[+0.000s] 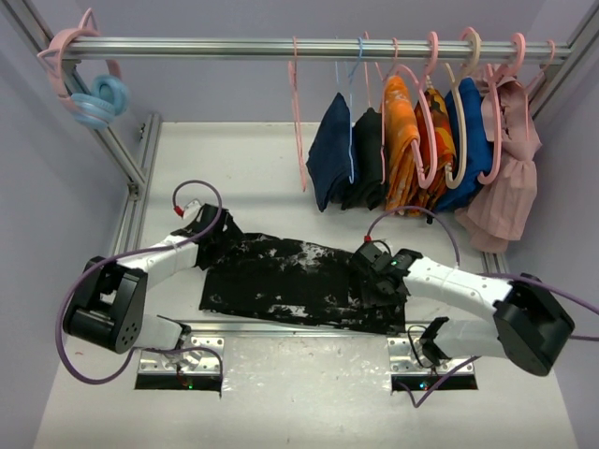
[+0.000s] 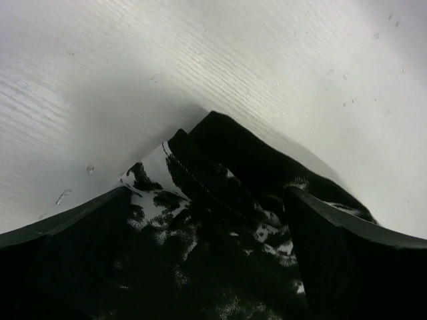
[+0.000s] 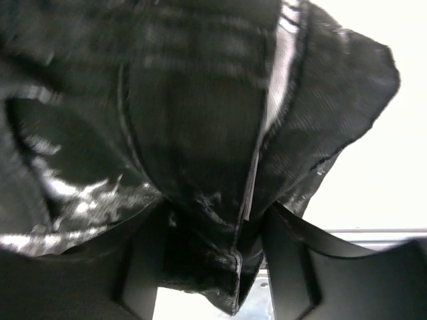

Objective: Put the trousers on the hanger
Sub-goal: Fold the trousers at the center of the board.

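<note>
Both arms stretch low and inward over the limp black, white-splattered trousers, which lie flat on the white table. The left gripper gapes wide astride one end. The right gripper is parted around a crumpled fold, grip unclear. The thin pink hanger hangs on the rail.

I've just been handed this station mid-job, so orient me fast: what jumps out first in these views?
The black-and-white splattered trousers lie spread flat on the table between both arms. The left gripper is open over their far-left corner, and the right gripper has fabric bunched between its fingers. Behind them a rail carries a row of hung garments, and the thin pink hanger hangs bare at the row's left end.
</note>
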### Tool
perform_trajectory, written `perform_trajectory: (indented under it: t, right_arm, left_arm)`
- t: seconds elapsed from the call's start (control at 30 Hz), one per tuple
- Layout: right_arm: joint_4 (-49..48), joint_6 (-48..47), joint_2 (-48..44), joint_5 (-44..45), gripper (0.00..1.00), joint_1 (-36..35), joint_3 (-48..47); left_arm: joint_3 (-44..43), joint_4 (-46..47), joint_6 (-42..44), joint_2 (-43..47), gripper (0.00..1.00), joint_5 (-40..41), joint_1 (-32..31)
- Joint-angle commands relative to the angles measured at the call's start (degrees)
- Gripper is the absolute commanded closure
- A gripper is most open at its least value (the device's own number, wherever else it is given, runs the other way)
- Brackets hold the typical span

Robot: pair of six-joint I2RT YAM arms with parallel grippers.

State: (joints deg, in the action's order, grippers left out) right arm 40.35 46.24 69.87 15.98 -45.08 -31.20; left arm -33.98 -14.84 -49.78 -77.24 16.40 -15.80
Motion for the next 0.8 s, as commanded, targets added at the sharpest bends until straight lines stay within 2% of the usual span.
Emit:
perform_trajectory:
  t: [0.0,0.13,0.33,0.4,0.53,0.67,0.77]
  right_arm:
    - [-2.0,-1.57,6.81,-0.86,0.38,0.17,-0.23]
    - [-5.27,-3.42,16.13,-2.0,0.27,0.17,-3.06]
    - [-12.78,-11.96,27.16,-8.71,0.25,-0.21,-12.09]
    - [-17.61,-16.81,30.63,-14.74,0.22,-0.45,-14.74]
    - [-22.38,-24.04,34.13,-25.97,0.21,-0.52,-19.1]
    - [-20.29,-29.86,36.34,-27.29,0.21,-0.97,-24.84]
    - [-13.76,-30.34,35.68,-21.57,0.2,-1.06,-28.17]
  left_arm:
    - [-0.73,0.21,-3.19,-2.27,0.0,4.67,-0.58]
    - [-3.28,-11.58,-12.34,-2.39,0.0,14.95,-0.55]
    - [-4.28,-22.1,-21.56,1.89,0.0,22.47,0.5]
    - [-4.08,-24.76,-23.76,4.43,0.0,23.4,2.23]
    - [-2.56,-26.36,-22.78,12.85,0.0,23.44,8.15]
    - [-2.32,-25.27,-16.9,24.6,0.0,23.16,8.58]
    - [-0.84,-19.24,-11.84,29.14,0.0,19.23,8.5]
